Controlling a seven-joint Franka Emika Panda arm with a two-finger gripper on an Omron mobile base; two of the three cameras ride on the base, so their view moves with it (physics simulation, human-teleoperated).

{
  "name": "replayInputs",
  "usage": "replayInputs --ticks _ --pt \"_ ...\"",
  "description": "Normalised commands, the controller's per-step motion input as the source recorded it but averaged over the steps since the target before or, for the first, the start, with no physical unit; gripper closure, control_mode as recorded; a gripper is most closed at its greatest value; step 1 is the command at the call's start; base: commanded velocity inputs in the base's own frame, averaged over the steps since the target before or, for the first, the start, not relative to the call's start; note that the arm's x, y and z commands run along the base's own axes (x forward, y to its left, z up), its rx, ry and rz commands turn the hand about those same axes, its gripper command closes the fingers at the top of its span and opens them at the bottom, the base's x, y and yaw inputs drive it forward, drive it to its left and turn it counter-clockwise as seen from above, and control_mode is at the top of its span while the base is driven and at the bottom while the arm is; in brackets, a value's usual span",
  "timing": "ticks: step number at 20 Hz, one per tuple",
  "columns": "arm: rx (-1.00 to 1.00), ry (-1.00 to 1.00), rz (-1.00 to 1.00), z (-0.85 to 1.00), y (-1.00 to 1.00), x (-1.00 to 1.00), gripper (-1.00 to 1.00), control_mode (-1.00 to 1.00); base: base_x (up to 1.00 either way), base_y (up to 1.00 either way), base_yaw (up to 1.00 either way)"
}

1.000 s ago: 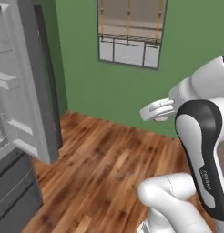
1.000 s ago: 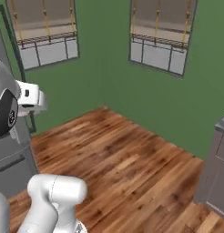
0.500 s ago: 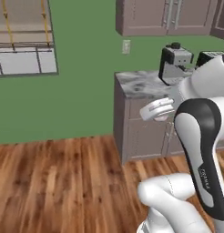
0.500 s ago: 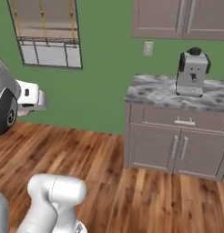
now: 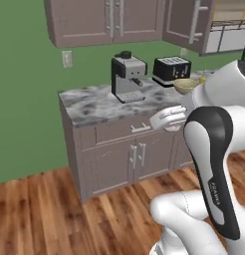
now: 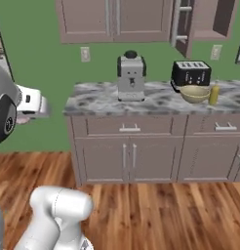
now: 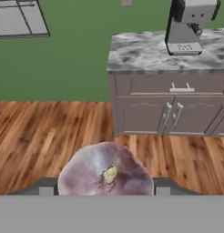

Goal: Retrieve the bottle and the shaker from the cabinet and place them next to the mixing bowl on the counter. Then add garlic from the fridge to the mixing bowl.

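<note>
**Between the claw's tips: garlic on its way to the bowl**

Between the two dark tips of the claw (image 7: pixel 106 187), at six o'clock in the hand view, sits the garlic (image 7: pixel 106 175), a pinkish-white bulb pressed from both sides; the claw stands part-closed around it, holding it off the floor. Beyond the bulb, at one o'clock, the worktop (image 7: pixel 145 51) carries a grey coffee machine (image 7: pixel 189 25) above drawers and doors.

From the right base view the hand (image 6: pixel 31 102) hangs at nine o'clock, well apart from the worktop's left end. The mixing bowl (image 6: pixel 194 93) rests on the stone at three o'clock, just in front of the black toaster (image 6: pixel 191 73), with the bottle (image 6: pixel 214 94) just beside it on the far side. Above them the cabinet (image 6: pixel 183 24) door stands open.

Judged from this, the carry is the step in hand. It would go best with the grip held steady and the bulb kept high enough to clear the worktop edge and the coffee machine. The release should wait until the bulb is over the bowl's middle, low above it, so it cannot bounce out or knock the bottle.
</note>
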Motion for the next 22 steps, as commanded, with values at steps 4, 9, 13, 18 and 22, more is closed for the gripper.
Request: replayInputs --ticks 4,9,13,18,22 --pt "0.00 0.00 0.00 0.00 0.00 0.00 1.00 1.00 1.00 -0.98 0.08" --pt "0.00 0.00 0.00 0.00 0.00 0.00 1.00 1.00 0.85 -0.99 0.25" --pt "0.00 0.00 0.00 0.00 0.00 0.00 1.00 1.00 0.24 -1.00 0.02" --pt "0.00 0.00 0.00 0.00 0.00 0.00 1.00 1.00 0.03 -1.00 0.03" --pt "0.00 0.00 0.00 0.00 0.00 0.00 1.00 1.00 0.23 -1.00 0.21"
